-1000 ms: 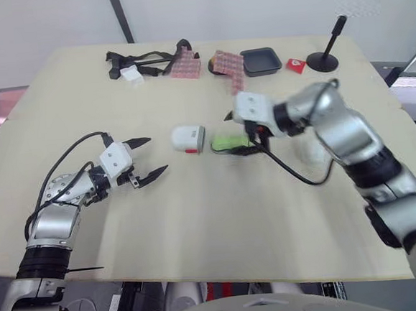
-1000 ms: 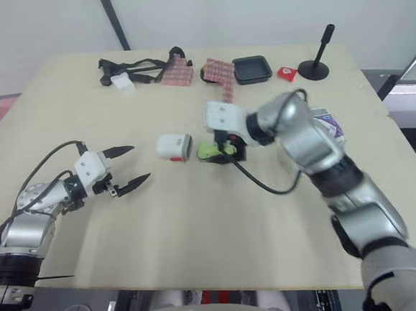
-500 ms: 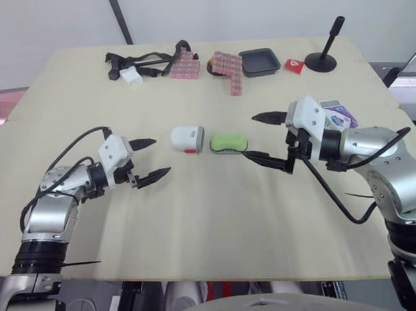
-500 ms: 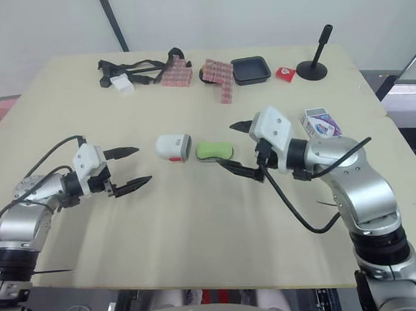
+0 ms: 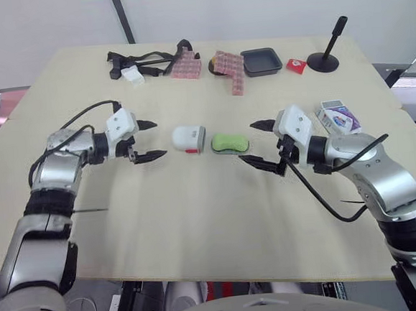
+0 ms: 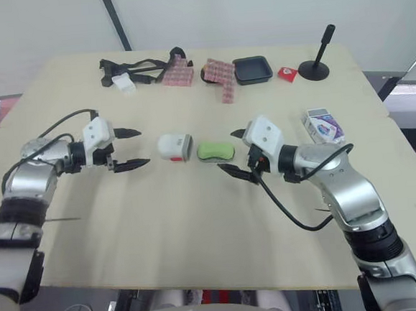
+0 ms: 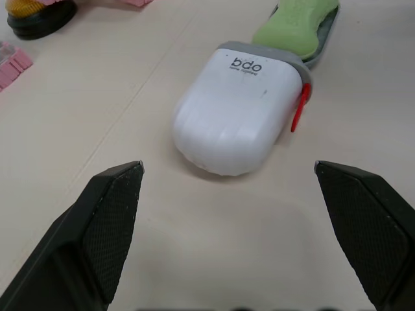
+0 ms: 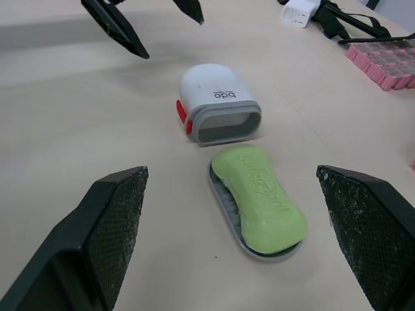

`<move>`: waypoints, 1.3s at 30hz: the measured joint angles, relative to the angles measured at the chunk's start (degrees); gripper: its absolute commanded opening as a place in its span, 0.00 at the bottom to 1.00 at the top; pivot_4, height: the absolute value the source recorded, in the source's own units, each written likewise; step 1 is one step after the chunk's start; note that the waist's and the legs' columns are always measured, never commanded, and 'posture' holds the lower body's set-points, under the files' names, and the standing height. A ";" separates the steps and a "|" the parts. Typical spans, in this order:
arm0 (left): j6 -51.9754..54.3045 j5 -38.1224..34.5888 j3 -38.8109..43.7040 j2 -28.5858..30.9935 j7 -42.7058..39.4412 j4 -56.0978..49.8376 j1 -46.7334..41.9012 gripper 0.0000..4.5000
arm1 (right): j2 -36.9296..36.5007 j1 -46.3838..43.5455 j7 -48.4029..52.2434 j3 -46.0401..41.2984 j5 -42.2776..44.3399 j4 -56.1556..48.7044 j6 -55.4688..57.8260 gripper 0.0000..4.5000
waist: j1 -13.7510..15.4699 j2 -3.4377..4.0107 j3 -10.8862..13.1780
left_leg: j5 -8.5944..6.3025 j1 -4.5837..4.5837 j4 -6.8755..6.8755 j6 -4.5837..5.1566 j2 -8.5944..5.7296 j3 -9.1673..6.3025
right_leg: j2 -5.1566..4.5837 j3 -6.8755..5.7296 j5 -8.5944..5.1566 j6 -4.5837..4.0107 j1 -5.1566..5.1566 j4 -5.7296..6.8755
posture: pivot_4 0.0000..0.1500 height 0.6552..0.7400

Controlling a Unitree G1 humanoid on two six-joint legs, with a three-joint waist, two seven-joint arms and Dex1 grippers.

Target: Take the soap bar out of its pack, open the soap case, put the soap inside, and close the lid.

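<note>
The white soap case cover (image 5: 189, 138) lies on its side mid-table, its open mouth facing the green soap bar (image 5: 229, 141). The soap rests on the case's grey tray (image 8: 222, 199), just outside the cover. My left gripper (image 5: 160, 138) is open, a short way to the left of the cover, pointing at it. My right gripper (image 5: 247, 142) is open too, just right of the soap, touching nothing. The soap pack (image 5: 340, 115) lies behind my right forearm, near the table's right edge.
Along the table's back edge sit black straps (image 5: 150, 60) with a white block, pink brick sheets (image 5: 228, 65), a black dish (image 5: 261, 60), a small red packet (image 5: 295, 65) and a black stand (image 5: 324, 60). Bare tabletop (image 5: 198, 214) stretches to the front edge.
My right gripper pulled back right from the soap tray, then edged in towards it again. My left gripper moved forward and right, closer to the white cover.
</note>
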 measured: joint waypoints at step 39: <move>-17.86 16.17 -4.81 -13.88 2.36 31.73 -16.96 1.00 | -1.83 6.71 -9.71 1.12 -0.27 -5.85 3.06 1.00 | 0.72 -0.04 0.02 | -0.02 -0.33 0.03 0.02 0.00 -0.09 | -0.21 0.05 0.00 0.00 0.15 -0.06 | 1.00 1.00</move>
